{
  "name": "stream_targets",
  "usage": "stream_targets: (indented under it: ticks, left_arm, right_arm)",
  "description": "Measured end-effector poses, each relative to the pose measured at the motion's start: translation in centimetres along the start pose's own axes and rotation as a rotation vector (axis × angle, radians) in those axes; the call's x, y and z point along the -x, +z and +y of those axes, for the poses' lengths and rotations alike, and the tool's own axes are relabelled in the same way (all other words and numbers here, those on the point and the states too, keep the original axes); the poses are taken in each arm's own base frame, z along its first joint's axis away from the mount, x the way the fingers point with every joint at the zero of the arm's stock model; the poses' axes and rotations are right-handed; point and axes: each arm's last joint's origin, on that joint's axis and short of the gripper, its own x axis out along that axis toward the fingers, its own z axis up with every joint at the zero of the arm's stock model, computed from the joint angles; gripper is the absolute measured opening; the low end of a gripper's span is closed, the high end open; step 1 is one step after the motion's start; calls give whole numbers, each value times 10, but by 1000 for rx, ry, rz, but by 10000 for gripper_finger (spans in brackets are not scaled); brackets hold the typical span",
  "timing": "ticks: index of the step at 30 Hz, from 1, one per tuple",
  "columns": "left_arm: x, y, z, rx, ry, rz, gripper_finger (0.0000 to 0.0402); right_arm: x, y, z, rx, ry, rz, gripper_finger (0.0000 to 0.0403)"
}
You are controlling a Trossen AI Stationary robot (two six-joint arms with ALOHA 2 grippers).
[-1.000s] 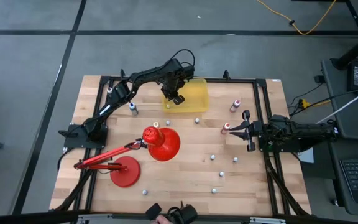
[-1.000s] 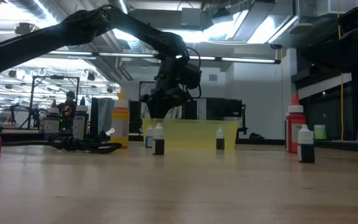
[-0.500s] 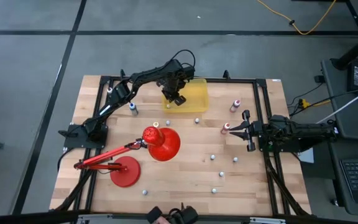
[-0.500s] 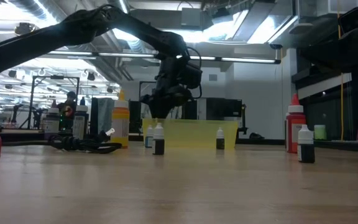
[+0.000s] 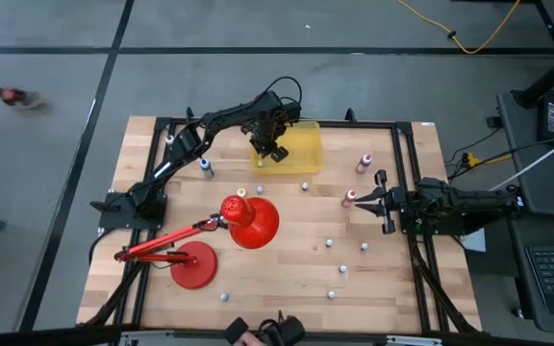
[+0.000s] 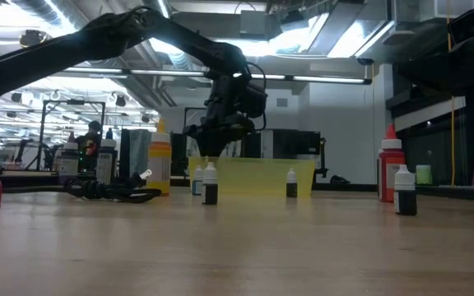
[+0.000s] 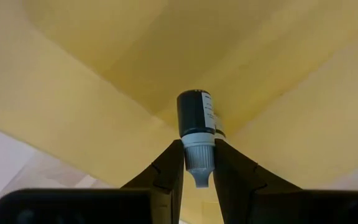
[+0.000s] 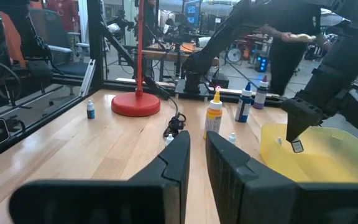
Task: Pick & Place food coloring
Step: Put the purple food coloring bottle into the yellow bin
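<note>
Since the earlier frames almost nothing on the table has shifted: the left gripper [image 5: 273,151] is held in the same spot over the yellow bin [image 5: 306,159], and a person's foot [image 5: 12,96] has come into the high view on the floor beyond the table's left side. In the left wrist view the left gripper [image 7: 199,163] is seen with its fingers [image 7: 170,163] closed on the pale cap of a dark food coloring bottle [image 7: 196,124], whose body points away toward the yellow wall of the bin. In the low view this gripper [image 6: 220,131] is held above the bin's rim [image 6: 257,163], clear of the table.

The right gripper [image 5: 384,201] is parked near the table's right edge, its fingers [image 8: 178,155] drawn close together with only a narrow gap and nothing between them. A pink bottle [image 5: 348,199] stands just beside it, and another pink bottle [image 5: 363,162] stands farther back, near the bin's right side.

The other small bottles are scattered over the wooden table [image 5: 392,279]: a blue one [image 5: 206,168] near the left arm and several pale-capped ones [image 5: 329,243] toward the front right. A red desk lamp [image 5: 250,220] lies across the middle, with its round base [image 5: 192,265] at the front left.
</note>
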Motion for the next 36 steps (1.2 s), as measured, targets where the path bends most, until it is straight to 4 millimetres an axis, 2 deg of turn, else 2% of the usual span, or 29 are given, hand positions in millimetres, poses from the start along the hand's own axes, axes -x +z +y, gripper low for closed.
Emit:
stream_targets:
  ticks: [5, 10, 17, 25, 32, 36]
  left_arm:
    - [-1, 1, 2, -5, -13, 5, 67]
    - [-17, -3, 2, -15, -39, 90, 67]
    - [-13, -2, 10, -14, -5, 63, 67]
    - [-13, -2, 8, -10, -16, 68, 67]
    - [-27, -6, 6, -5, -31, 132, 67]
    - [-27, -6, 6, -7, -25, 129, 67]
  right_arm:
    - [0, 0, 0, 0, 0, 0, 56]
    - [0, 0, 0, 0, 0, 0, 56]
    - [0, 0, 0, 0, 0, 0, 56]
    - [0, 0, 0, 0, 0, 0, 56]
    - [0, 0, 0, 0, 0, 0, 56]
    - [0, 0, 0, 0, 0, 0, 56]
